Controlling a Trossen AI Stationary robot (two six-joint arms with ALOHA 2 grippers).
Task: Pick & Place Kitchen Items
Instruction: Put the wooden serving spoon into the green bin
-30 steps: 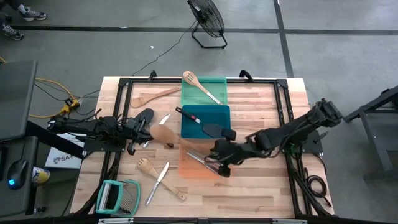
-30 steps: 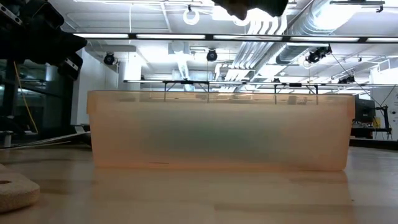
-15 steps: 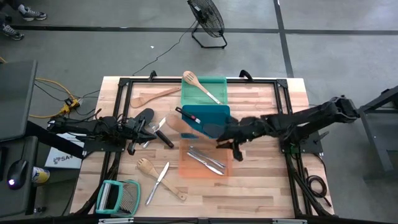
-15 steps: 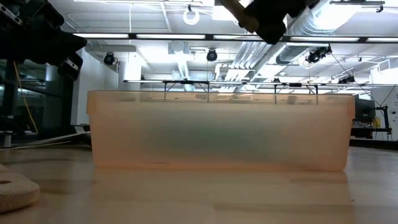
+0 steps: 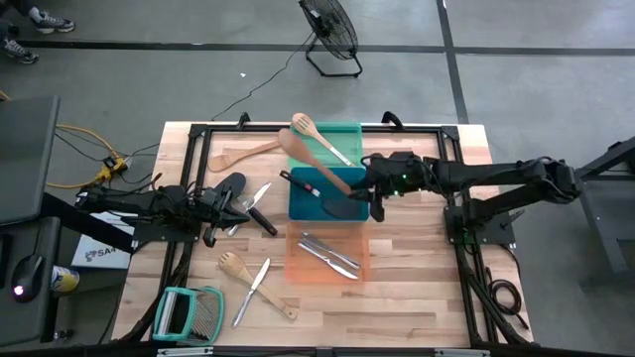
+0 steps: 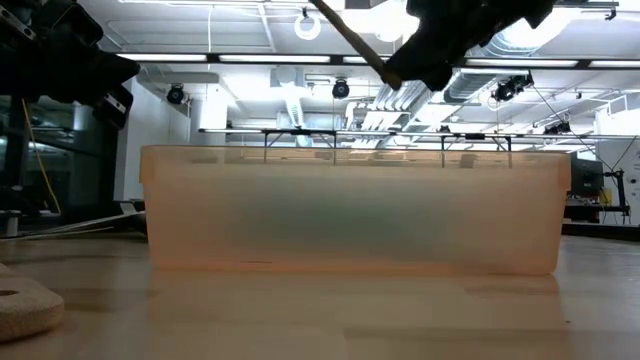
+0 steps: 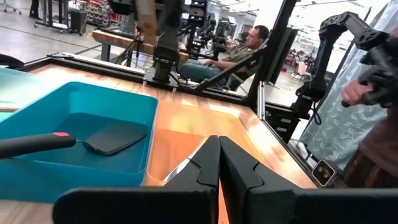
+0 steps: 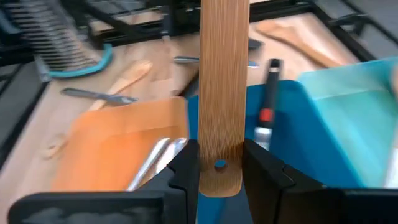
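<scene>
My right gripper (image 5: 366, 188) hangs over the blue tray (image 5: 310, 206), shut on a pale wooden spatula (image 5: 316, 164). The spatula's blade (image 5: 292, 142) reaches out over the green tray (image 5: 349, 139). In the low view the gripper (image 6: 415, 62) and the spatula's handle (image 6: 345, 30) show high above the orange tray (image 6: 350, 210). A black spatula (image 5: 337, 205) lies in the blue tray, a wooden spoon (image 5: 316, 136) in the green one, and silver utensils (image 5: 327, 254) in the orange tray (image 5: 298, 270). My left gripper (image 5: 236, 205) waits shut at the table's left. My right gripper pinches the wooden spatula's handle near its free end, by the small hole (image 8: 219, 155), between its two fingers (image 8: 186, 168). The fingers come from the table's right, slanting downward, in line with the handle. The spatula is lifted clear and points away from the gripper.
Loose on the table left of the trays lie a wooden spatula (image 5: 243, 154), a black spatula (image 5: 226, 185), knives (image 5: 260, 220), a wooden fork (image 5: 233, 263) and another knife (image 5: 253, 288). A teal rack (image 5: 189, 312) stands at the near left corner. A person (image 7: 249, 46) sits beyond the table.
My right gripper has moved from above the orange tray toward the table's far edge, over the blue tray, still shut on the wooden spatula. The spatula has travelled with it, its blade swinging from left of the orange tray out over the green tray.
</scene>
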